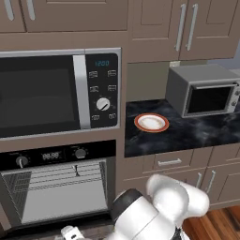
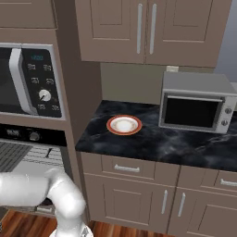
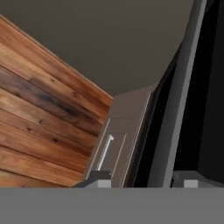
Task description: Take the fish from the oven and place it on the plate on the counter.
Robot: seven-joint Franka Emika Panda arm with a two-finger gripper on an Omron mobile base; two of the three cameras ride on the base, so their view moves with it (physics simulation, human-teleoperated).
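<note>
One plate (image 1: pixel 151 123) sat bare on the counter (image 1: pixel 197 133) | oven (image 1: pixel 58 190) open, we saw the fish (image 1: pixel 76 170) upright on its upper rack | toaster oven (image 1: pixel 204 90) shut | gripper (image 3: pixel 141 183) low by oven door edge, fingers parted, grasping nothing

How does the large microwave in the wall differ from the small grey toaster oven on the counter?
The microwave is built into the brown cabinet wall above the oven, while the toaster oven stands free on the black counter. The microwave is much wider. The microwave has a keypad, a lit display and one dial; the toaster oven has small knobs beside its door. Both have dark glass doors, shut.
</note>
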